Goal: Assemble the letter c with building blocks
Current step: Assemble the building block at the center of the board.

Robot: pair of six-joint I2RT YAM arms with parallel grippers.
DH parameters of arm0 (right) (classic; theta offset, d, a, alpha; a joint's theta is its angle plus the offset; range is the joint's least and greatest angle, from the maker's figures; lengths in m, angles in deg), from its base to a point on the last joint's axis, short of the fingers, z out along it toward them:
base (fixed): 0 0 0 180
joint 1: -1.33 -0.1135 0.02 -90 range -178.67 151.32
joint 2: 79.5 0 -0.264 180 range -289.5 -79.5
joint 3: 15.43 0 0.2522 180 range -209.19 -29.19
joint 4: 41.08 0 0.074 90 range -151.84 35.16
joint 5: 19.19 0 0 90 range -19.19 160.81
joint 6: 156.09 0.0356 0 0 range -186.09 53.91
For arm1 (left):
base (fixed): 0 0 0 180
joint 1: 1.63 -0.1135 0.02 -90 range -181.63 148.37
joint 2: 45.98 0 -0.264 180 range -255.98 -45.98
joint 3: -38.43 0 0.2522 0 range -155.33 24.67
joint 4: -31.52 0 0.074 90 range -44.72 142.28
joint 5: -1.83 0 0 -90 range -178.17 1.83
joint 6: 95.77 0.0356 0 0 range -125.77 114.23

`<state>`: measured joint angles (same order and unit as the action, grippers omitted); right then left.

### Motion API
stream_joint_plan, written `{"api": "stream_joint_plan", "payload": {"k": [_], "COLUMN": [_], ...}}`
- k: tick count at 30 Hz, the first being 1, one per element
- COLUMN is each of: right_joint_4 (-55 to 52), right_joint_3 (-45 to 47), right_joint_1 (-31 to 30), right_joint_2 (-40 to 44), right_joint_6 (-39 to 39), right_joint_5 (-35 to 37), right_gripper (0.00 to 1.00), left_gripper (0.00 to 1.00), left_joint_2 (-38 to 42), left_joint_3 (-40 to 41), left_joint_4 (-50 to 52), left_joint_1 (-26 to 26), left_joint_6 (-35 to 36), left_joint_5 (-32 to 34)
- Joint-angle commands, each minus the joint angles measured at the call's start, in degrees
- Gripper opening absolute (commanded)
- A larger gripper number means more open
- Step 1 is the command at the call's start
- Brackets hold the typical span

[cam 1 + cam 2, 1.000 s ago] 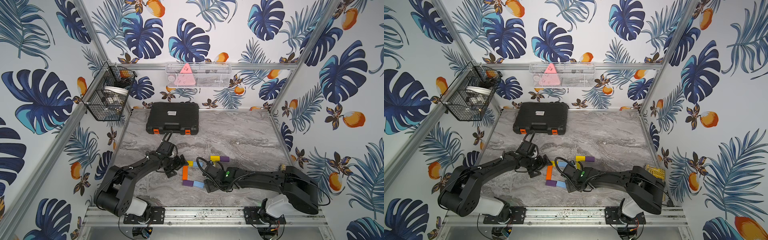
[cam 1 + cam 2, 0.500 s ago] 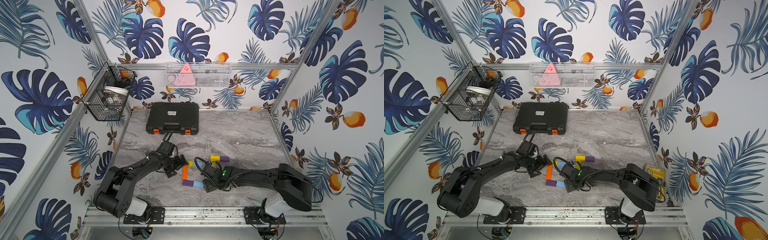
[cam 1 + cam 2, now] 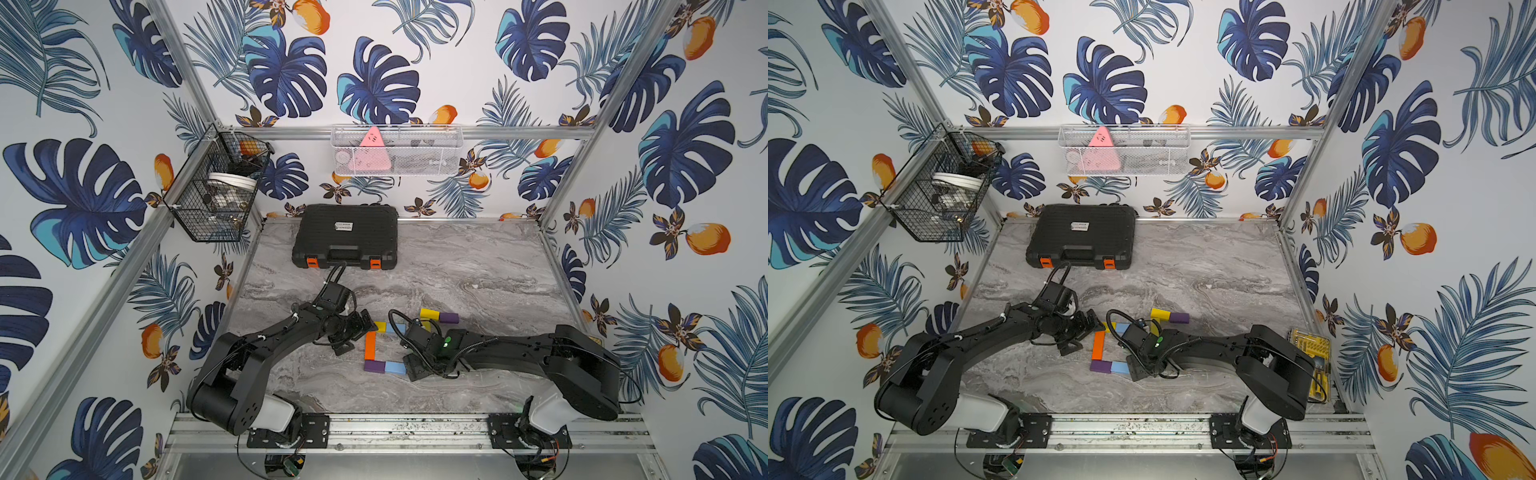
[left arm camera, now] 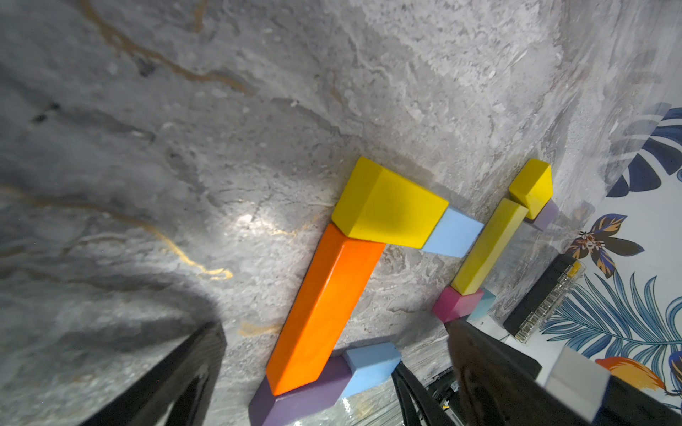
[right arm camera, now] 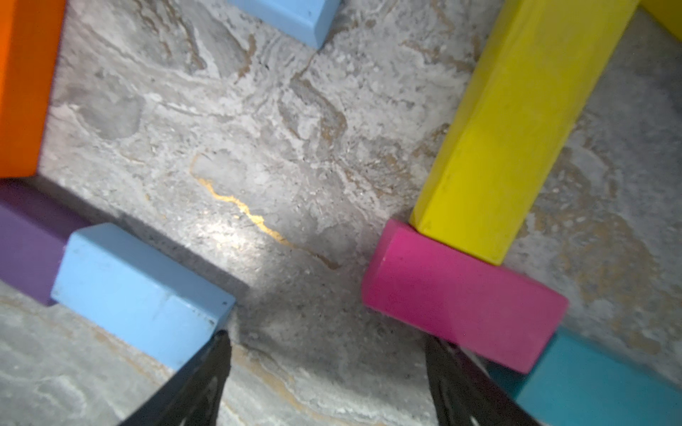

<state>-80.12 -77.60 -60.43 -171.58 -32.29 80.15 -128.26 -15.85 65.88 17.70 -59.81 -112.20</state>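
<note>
The building blocks (image 3: 370, 345), seemingly light, rigid and smooth-painted, lie flat on the tabletop (image 3: 478, 270) near the empty, wide-spread left hand (image 3: 353, 336) and right hand (image 3: 409, 351), best pinched across their narrow sides.

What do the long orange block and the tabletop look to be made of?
The long orange block: probably painted wood, going by its solid colour, satin sheen and crisp edges. The tabletop: grey marble pattern with gold veins, mostly matte. Whether it is stone or printed laminate, I cannot tell.
</note>
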Motion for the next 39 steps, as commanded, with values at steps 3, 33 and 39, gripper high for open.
{"api": "stream_joint_plan", "payload": {"k": [3,33,39], "right_joint_4": [0.54,1.56,-0.27], "right_joint_3": [-0.25,-1.43,-2.16], "right_joint_1": [0.17,1.05,1.03], "right_joint_2": [-0.51,-1.99,1.73], "right_joint_6": [-0.30,-1.46,-1.68], "right_joint_5": [-0.86,-2.85,-2.63], "right_gripper": [0.84,0.84,0.86], "left_gripper": [0.99,0.99,0.99], "left_joint_2": [-0.05,-0.25,-0.59], "left_joint_3": [-0.13,-0.80,-1.81], "left_joint_4": [0.32,0.66,1.65], "left_joint_1": [0.09,0.48,0.53], "left_joint_6": [-0.44,-0.56,-0.08], "left_joint_5": [0.39,0.73,1.37]}}
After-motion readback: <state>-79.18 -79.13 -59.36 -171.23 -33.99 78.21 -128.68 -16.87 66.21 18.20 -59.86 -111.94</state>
